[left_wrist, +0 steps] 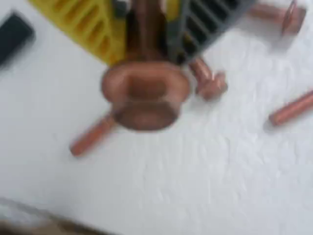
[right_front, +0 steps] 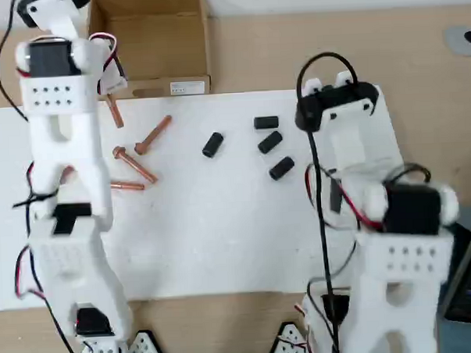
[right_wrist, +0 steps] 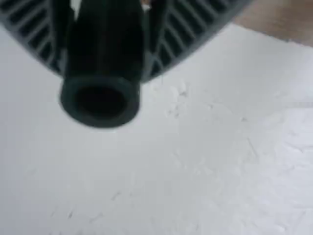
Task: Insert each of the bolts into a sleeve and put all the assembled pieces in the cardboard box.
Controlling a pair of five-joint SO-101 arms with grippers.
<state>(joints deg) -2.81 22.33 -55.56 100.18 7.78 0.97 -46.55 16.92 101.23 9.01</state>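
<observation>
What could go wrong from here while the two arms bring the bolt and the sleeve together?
1. The left claw grips the bolt with its wide head sticking out; if that end meets the sleeve in the right claw, it likely won't enter.
2. Loose bolts lie close beneath the held one, so a low move could knock them about.
3. The sleeve's hole looks narrow; slight misalignment may push it out of the grip.

room — near half of mat [right_front: 223, 247] | obstacles — loose bolts [right_front: 136, 167] left, sleeves [right_front: 270, 143] right
</observation>
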